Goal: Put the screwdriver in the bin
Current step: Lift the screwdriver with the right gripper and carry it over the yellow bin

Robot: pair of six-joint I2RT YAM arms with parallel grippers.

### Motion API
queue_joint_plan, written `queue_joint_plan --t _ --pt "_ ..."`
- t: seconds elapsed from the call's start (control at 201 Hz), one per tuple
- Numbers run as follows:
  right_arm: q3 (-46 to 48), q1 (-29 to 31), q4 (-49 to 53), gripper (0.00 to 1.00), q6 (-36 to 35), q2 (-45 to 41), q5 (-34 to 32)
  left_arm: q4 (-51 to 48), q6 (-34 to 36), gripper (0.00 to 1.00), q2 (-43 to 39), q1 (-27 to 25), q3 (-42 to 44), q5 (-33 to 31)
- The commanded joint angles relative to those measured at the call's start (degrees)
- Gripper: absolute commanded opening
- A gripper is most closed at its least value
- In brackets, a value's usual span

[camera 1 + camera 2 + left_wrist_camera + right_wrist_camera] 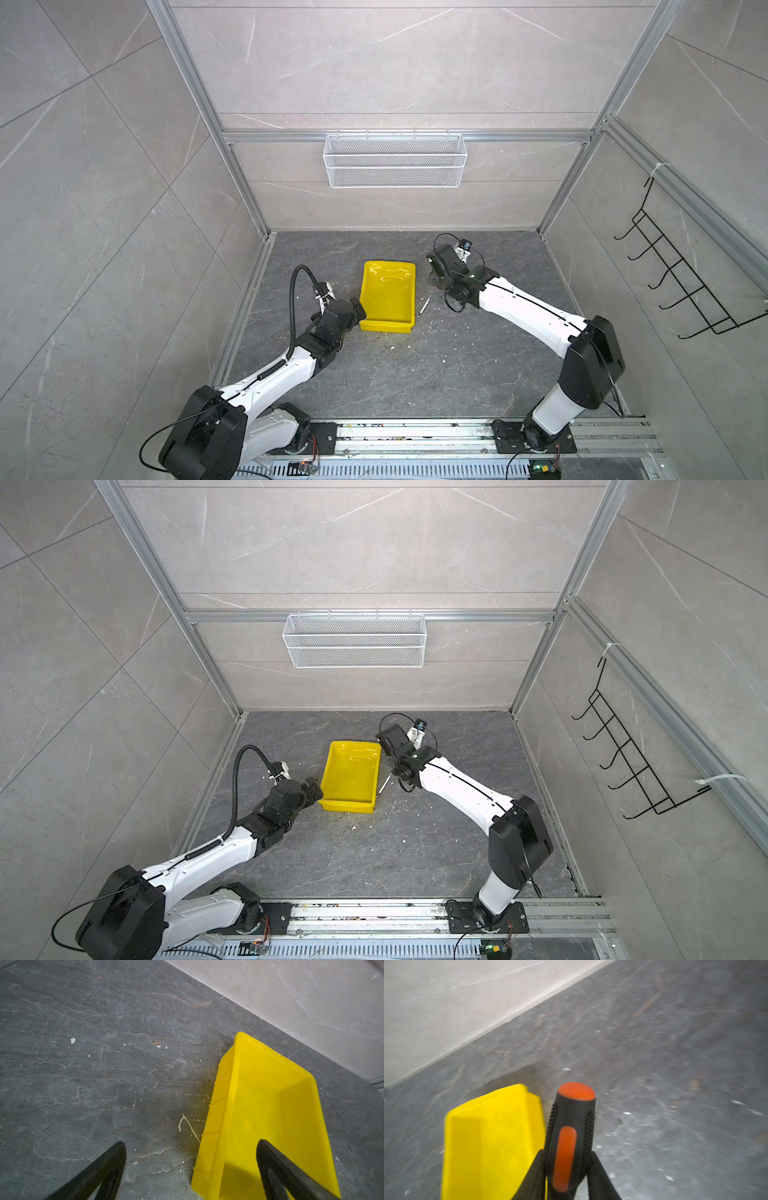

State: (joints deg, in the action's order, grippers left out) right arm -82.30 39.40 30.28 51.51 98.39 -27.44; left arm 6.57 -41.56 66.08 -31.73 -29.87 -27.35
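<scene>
right gripper [566,1169]: clamped on the screwdriver [571,1126], both jaws pinching the black handle low down, orange cap pointing away from the wrist. The wrist view is smeared, so it looks like it's on the move.
screwdriver: off to the bin's right side, just beside the rim, not over it yet. In a top view the thin shaft [423,305] pokes out below the wrist, right next to the bin wall.
bin [388,297]: bright yellow, nothing in it that I can see, sitting mid-floor between the two arms.
doing it well: I'd say lift a bit so the shaft tip clears the rim, slide across till the whole tool is over the middle, then let go low. It's long and round, so a drop near the wall could leave it hung on the rim or rolling out.
left gripper [191,1167]: spread wide, holding nothing, one finger over the bin's near corner.
surface: dark grey veined slab [415,374], dotted with pale crumbs.
room: grey tile walls, aluminium frame, a white mesh basket [395,160] on the back wall, a black hook rack [681,270] on the right wall.
</scene>
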Motion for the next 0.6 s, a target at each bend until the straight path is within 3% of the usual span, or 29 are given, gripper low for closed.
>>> queue_joint_plan --t 0.0,0.224,0.403,0.592 --pt "-6.33 3.47 0.93 0.20 -2.94 5.72 -0.66 -1.69 -0.86 1.00 0.96 0.49 -1.66 -2.67" --pt "-14.63 7.04 -0.88 0.20 -7.67 16.59 5.36 0.51 -0.46 1.00 1.24 0.57 -1.16 -2.19" --pt "-25.57 7.12 5.23 0.21 -8.40 27.51 10.04 0.21 -0.39 1.00 2.42 0.67 -1.90 -2.18" --pt "-47.83 7.11 19.52 0.21 -10.85 41.96 11.39 -0.05 -0.34 1.00 3.84 0.63 -2.85 -0.82"
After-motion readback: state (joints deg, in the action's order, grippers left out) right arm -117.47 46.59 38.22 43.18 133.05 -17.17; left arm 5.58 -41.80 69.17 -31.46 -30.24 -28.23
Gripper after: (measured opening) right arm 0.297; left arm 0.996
